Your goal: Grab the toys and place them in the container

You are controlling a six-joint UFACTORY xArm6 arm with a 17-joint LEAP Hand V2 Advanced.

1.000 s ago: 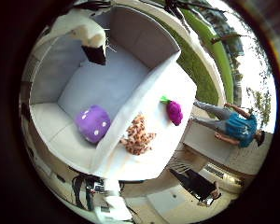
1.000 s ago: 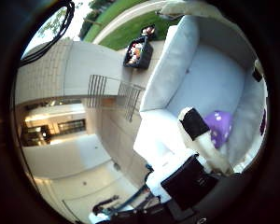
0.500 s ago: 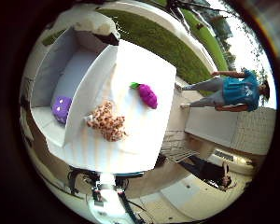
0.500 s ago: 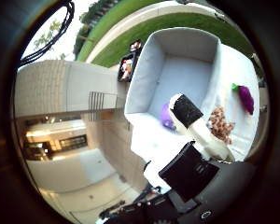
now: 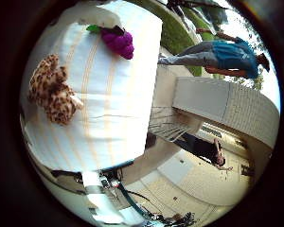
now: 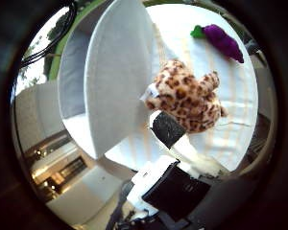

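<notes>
Counter [image 5: 109, 123] under a white cloth carries the grey container [image 6: 110, 86]; just beside its wall lies the spotted toy [image 6: 189, 98], directly off the hand [image 6: 169, 132], whose fingers reach out straight, holding nothing.

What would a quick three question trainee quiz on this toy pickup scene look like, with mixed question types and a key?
1. True or false: the leopard toy already lies inside the container.
2. Multiple choice: what does the grape toy lie on? A) the grass B) the striped cloth C) the container floor
3. Fill the blank: in the thumb side view, the hand's black fingertip is closest to the ______ toy.

Key: 1 false, it lies on the cloth beside the container wall; 2 B; 3 leopard.
</notes>
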